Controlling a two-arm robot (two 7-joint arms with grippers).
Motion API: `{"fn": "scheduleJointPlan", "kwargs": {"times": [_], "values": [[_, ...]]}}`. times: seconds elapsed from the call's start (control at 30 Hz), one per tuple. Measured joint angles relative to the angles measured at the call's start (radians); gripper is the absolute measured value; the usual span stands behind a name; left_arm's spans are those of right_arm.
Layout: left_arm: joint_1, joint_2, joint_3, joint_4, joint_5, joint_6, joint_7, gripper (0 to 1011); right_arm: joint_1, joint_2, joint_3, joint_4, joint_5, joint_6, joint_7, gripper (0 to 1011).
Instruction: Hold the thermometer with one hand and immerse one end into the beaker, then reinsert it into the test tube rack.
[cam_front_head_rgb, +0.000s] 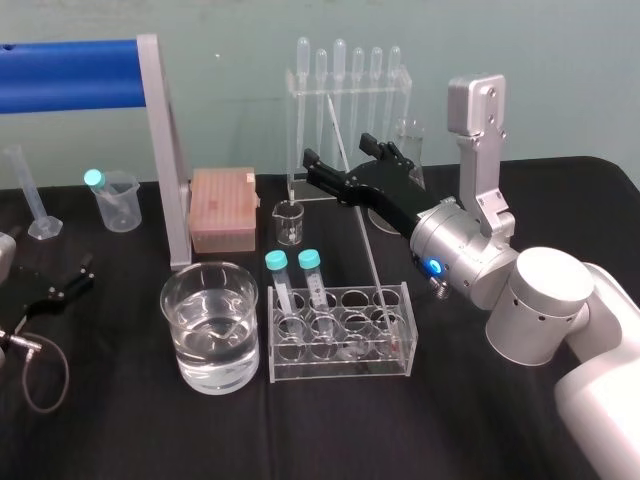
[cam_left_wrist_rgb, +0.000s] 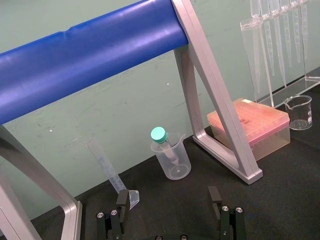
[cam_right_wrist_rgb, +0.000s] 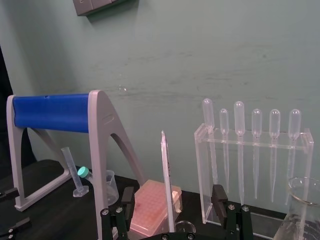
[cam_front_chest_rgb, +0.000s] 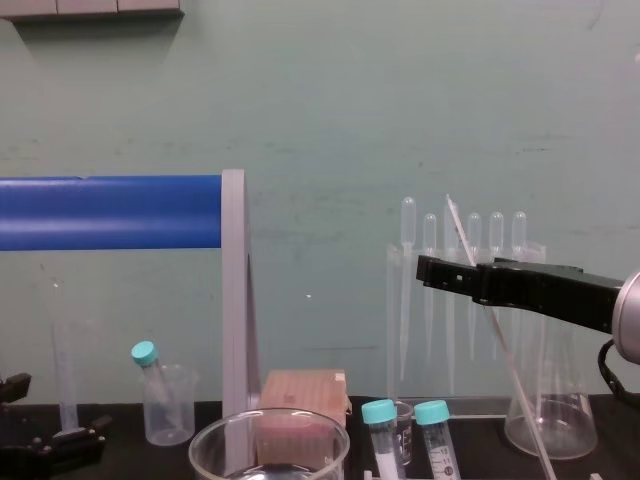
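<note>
- Glass, thin and very long: the thermometer (cam_right_wrist_rgb: 168, 190) stands leaning in the clear test tube rack (cam_front_head_rgb: 340, 372). Its lower end sits in a cell towards the rack's right end, and its upper end rises well above the rack.
- Handling, as judged: light and rigid, yet brittle and smooth. A hard pinch or a sideways pull against the cell's edge could snap it. A slack grip could let it slide down between the pads.
- Suggested hold: on the upper half, above the rack, with the pads square across the rod. It can then be drawn out along its own lean before it swings to the beaker (cam_front_head_rgb: 178, 340), which stands just beside the rack on the robot's left, part full of clear liquid (cam_front_head_rgb: 212, 350).
- Right gripper (cam_right_wrist_rgb: 172, 195): above and behind the rack, wide open. Its fingers (cam_right_wrist_rgb: 126, 200) flank the rod with a gap on each side, and it holds nothing.
- Left gripper (cam_left_wrist_rgb: 169, 197): parked low at the left of the black table (cam_front_head_rgb: 480, 420), fingers apart, empty.
- Pipette stand (cam_right_wrist_rgb: 250, 150): just behind the rod, so a lift must keep clear of it.
</note>
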Motion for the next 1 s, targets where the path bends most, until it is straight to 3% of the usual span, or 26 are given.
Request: {"fn": "scheduleJointPlan", "kwargs": {"times": [0.7, 0.93, 1.0], "values": [[0.000, 0.000, 0.000, 0.000, 0.000, 0.000, 0.000, 1008, -0.001, -0.007, 0.009, 0.003, -0.008, 0.008, 0.009, 1004], [0.000, 0.000, 0.000, 0.000, 0.000, 0.000, 0.000, 1008, -0.001, -0.006, 0.009, 0.003, -0.007, 0.008, 0.009, 888], [0.000, 0.000, 0.000, 0.000, 0.000, 0.000, 0.000, 1008, -0.001, -0.006, 0.009, 0.003, -0.007, 0.008, 0.008, 814]]}}
